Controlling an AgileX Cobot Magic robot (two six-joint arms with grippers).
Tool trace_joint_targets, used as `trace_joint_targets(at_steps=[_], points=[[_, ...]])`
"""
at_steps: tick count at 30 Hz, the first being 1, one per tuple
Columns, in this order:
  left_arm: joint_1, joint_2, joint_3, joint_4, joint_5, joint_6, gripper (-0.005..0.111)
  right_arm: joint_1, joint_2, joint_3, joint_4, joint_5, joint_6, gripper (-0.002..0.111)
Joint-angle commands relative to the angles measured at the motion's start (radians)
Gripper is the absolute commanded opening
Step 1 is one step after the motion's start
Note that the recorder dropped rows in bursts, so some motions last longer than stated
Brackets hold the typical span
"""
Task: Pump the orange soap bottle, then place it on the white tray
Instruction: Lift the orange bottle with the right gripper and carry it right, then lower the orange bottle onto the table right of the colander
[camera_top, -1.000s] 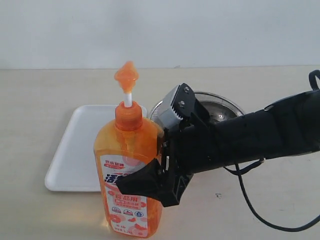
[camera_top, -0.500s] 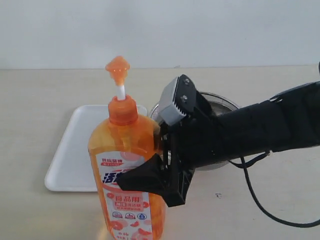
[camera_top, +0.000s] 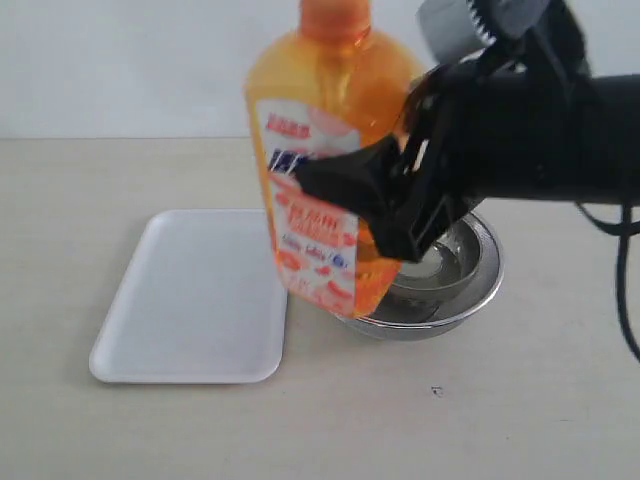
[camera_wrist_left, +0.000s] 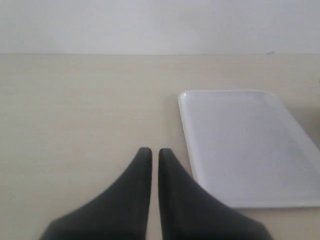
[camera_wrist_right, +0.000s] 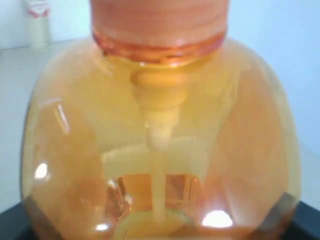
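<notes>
**Fingers (camera_top: 340, 180) clamped on bottle, tray to the left**

My right gripper (camera_top: 360, 185) clasps the orange soap bottle (camera_top: 320, 110) mid-body, aloft, roughly upright. The white tray (camera_top: 190, 300) lies below, leftward. Left gripper (camera_wrist_left: 151, 152), closed and empty, sits beside it.

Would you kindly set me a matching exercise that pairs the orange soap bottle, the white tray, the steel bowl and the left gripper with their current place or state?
Column one:
1. tall translucent orange plastic soap bottle
2. flat rectangular white tray
3. round steel bowl
4. black left gripper

Column two:
A. shut, holding nothing
B. up in the air, tilted
C. right of the tray in the exterior view
D. lying flat with nothing on it

Pairs: 1-B, 2-D, 3-C, 4-A
</notes>
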Motion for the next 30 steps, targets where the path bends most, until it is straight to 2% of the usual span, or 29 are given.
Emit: trace_joint_targets(at_steps=[1,6,9,12,17,26,30], points=[[0.002,-0.003,0.004,-0.005,-0.008,-0.008,0.005,0.001,-0.137,-0.014,0.047,-0.25,0.042,0.0],[0.002,-0.003,0.004,-0.005,-0.008,-0.008,0.005,0.001,-0.199,-0.014,0.047,-0.573,0.06,0.0],[0.002,-0.003,0.004,-0.005,-0.008,-0.008,0.005,0.001,-0.193,-0.014,0.047,-0.706,0.06,0.0],[0.002,-0.003,0.004,-0.005,-0.008,-0.008,0.005,-0.001,-0.175,-0.014,0.026,-0.737,0.094,0.0],[0.002,-0.003,0.004,-0.005,-0.008,-0.008,0.005,-0.001,-0.157,-0.014,-0.15,-0.876,0.357,0.0],[0.002,-0.003,0.004,-0.005,-0.008,-0.008,0.005,-0.001,-0.035,-0.014,-0.316,-0.972,0.568,0.0],[0.002,-0.003,0.004,-0.005,-0.008,-0.008,0.005,-0.084,0.067,-0.014,-0.431,-0.955,0.742,0.0]])
